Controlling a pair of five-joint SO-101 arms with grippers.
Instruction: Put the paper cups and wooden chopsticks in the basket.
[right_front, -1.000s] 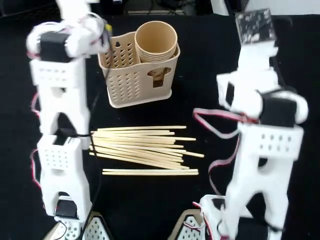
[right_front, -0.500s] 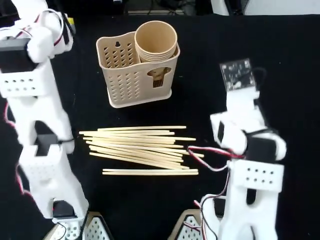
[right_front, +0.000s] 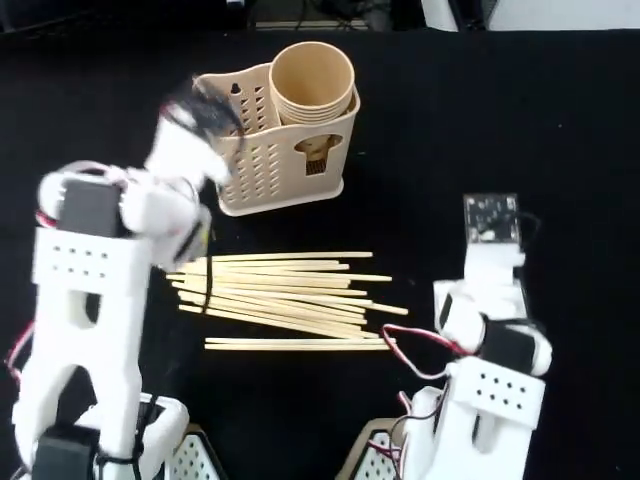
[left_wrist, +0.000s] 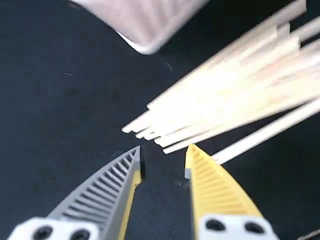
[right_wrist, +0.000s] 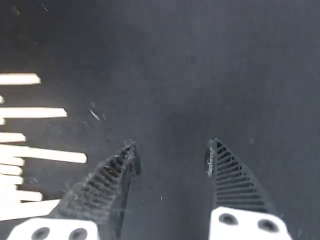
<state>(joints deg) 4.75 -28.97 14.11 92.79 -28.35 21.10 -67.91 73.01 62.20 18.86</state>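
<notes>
Several wooden chopsticks (right_front: 285, 298) lie in a loose pile on the black table in front of the beige perforated basket (right_front: 262, 165). A stack of paper cups (right_front: 312, 80) stands inside the basket's right side. My left gripper (left_wrist: 164, 152) is open just short of the left ends of the chopsticks (left_wrist: 225, 105), with nothing between its grey and yellow fingers; a corner of the basket (left_wrist: 145, 20) lies beyond. My right gripper (right_wrist: 171, 147) is open over bare table, to the right of the chopsticks' right ends (right_wrist: 30, 150).
The left arm (right_front: 90, 215) leans over the table's left side, close to the basket's left wall. The right arm (right_front: 490, 330) stands at the front right. Red cables (right_front: 420, 350) hang by its base. Black cloth covers the table.
The left arm swung down from the back left corner to the chopsticks' left ends. The right arm drew back from the far right toward the front.
</notes>
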